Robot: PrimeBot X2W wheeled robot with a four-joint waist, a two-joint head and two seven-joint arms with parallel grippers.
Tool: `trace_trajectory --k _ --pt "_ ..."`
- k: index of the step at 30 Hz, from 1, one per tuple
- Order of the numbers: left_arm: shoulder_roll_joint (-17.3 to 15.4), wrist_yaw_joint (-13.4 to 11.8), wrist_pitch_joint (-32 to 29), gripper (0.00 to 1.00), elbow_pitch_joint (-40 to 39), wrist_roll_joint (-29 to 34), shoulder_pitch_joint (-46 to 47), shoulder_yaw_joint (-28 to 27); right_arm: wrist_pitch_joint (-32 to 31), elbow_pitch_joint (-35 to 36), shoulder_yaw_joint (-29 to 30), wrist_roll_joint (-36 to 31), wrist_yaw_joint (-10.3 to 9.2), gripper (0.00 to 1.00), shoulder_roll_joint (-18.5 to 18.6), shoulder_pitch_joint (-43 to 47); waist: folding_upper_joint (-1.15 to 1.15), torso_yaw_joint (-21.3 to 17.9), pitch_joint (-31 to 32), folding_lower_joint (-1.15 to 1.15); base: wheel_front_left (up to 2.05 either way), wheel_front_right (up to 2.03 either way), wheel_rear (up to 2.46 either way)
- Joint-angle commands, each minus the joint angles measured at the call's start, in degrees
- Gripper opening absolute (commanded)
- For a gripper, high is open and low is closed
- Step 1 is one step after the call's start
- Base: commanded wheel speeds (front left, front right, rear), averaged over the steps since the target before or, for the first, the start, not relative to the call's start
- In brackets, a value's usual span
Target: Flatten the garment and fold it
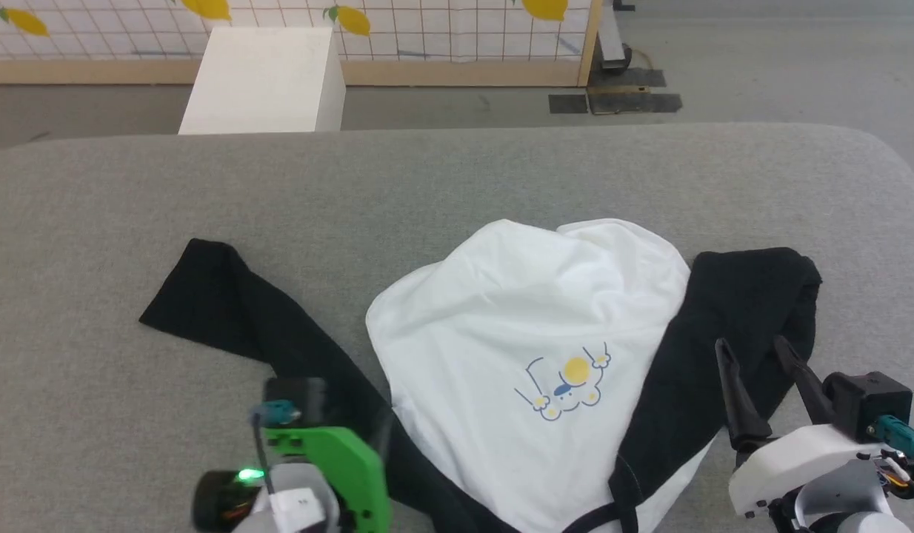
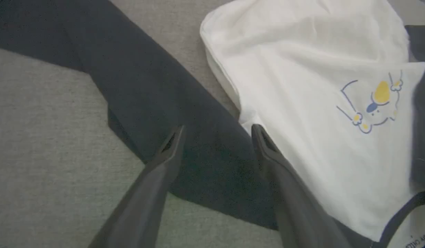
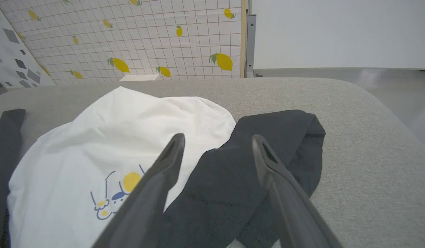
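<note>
- The shirt (image 1: 516, 333) lies on the grey table (image 1: 457, 178). Its white body is bunched in a rounded heap just right of the middle of the head view, with the collar end toward 6 o'clock.
- The left sleeve (image 1: 227, 303), black, runs fairly flat from the body out toward 10 o'clock.
- The right sleeve (image 1: 731, 326) sits at 3 o'clock, rumpled and doubled over at its far end, tight against the white cloth.
- A small blue-and-yellow print (image 1: 568, 385) shows on the white part, toward 5 o'clock of the heap.
- The black neckband (image 1: 605, 514) curves along the frame's 6 o'clock edge.
- The left gripper (image 2: 216, 132) has its fingers spread wide with nothing between them. It is poised over the left sleeve close to where that meets the white body. I can't quite tell from its wrist view whether the tips touch the cloth.
- In the head view that arm is a blurred green-and-white shape at 7 o'clock.
- The right gripper (image 1: 749, 344) is at 4 o'clock, fingers wide and empty. They point toward 12 o'clock over the right sleeve.
- Past the table, a white box (image 1: 264, 81) stands at 11 o'clock, with a lemon-print screen (image 1: 442, 29) behind it.
</note>
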State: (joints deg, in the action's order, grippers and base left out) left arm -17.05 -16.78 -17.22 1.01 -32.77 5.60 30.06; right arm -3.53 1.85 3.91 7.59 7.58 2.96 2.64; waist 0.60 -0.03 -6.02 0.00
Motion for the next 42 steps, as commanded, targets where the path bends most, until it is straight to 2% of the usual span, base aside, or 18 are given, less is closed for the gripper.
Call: trace_trajectory --k 1,4,10,11,13,16,20,28,30,31,32,38,42 --pt "-0.3 -1.3 0.1 1.0 1.0 0.6 0.1 -0.5 0.3 0.0 -0.2 0.4 -0.09 1.0 -0.1 0.0 -0.6 0.3 -0.4 0.0 0.0 0.0 0.0" --pt "0.0 -2.2 -0.8 1.0 3.6 0.6 1.2 -0.7 0.5 -0.3 -0.5 0.5 -0.09 1.0 -0.1 -0.5 -0.6 0.7 -0.8 0.0 0.0 0.0 0.0" --pt "1.0 0.3 -5.3 1.0 9.6 -1.5 3.7 1.1 1.0 -1.1 -1.1 0.8 -0.09 1.0 -0.1 -1.3 -0.6 1.2 -1.4 0.0 0.0 0.0 0.0" --pt "1.0 0.5 -6.5 0.87 11.0 -1.6 4.1 1.5 1.0 -1.2 -1.1 0.8 -0.09 1.0 -0.1 -1.4 -0.6 1.2 -1.5 0.0 0.0 0.0 0.0" --pt "0.9 1.2 -7.5 0.0 12.8 -1.6 4.9 2.1 1.1 -1.4 -1.3 0.9 -0.09 1.0 -0.1 -1.6 -0.6 1.4 -1.7 0.0 0.0 0.0 0.0" --pt "1.0 2.0 -5.4 0.0 14.9 -1.6 6.4 1.5 1.3 -1.5 -1.4 0.9 -0.09 1.0 -0.1 -1.8 -0.6 1.5 -2.0 0.0 0.0 0.0 0.0" --pt "0.2 1.2 4.1 0.0 16.6 -0.9 8.8 -3.1 1.4 -1.5 -1.5 0.9 -0.09 1.0 -0.1 -2.2 -0.6 1.8 -2.5 0.0 0.0 0.0 0.0" --pt "-4.3 -1.6 24.0 0.0 18.8 -0.9 12.1 -15.6 0.8 -1.1 -2.0 -0.1 -0.09 1.0 -0.1 -3.0 -0.6 3.2 -3.3 0.0 0.0 0.0 0.0" --pt "-4.2 -1.0 25.2 0.0 20.2 -2.5 11.7 -17.2 0.6 -1.2 -2.6 -0.5 -0.09 1.0 -0.1 -3.3 -0.6 3.5 -3.3 0.0 0.0 0.0 0.0" --pt "-3.9 -0.3 25.2 0.61 20.9 -3.5 11.4 -17.7 0.5 -1.1 -3.0 -0.7 -0.09 1.0 -0.1 -3.5 -0.6 3.6 -3.3 0.0 0.0 0.0 0.0" --pt "-3.6 0.5 25.5 1.0 21.5 -4.6 11.0 -18.1 0.2 -0.9 -3.6 -1.1 -0.09 1.0 -0.1 -3.7 -0.6 3.7 -3.3 0.0 0.0 0.0 0.0" --pt "-0.9 3.5 29.9 1.0 22.1 -6.9 8.0 -19.3 -2.1 -0.6 -5.0 -5.3 -0.09 1.0 -0.1 -6.6 -0.6 4.9 -3.3 0.0 0.0 0.0 0.0" --pt "1.7 4.7 32.1 1.0 18.1 -4.3 6.0 -20.6 -6.4 -3.7 -4.2 -8.8 -0.09 1.0 1.3 -11.2 -0.6 6.4 -4.7 0.0 0.0 0.0 0.0"
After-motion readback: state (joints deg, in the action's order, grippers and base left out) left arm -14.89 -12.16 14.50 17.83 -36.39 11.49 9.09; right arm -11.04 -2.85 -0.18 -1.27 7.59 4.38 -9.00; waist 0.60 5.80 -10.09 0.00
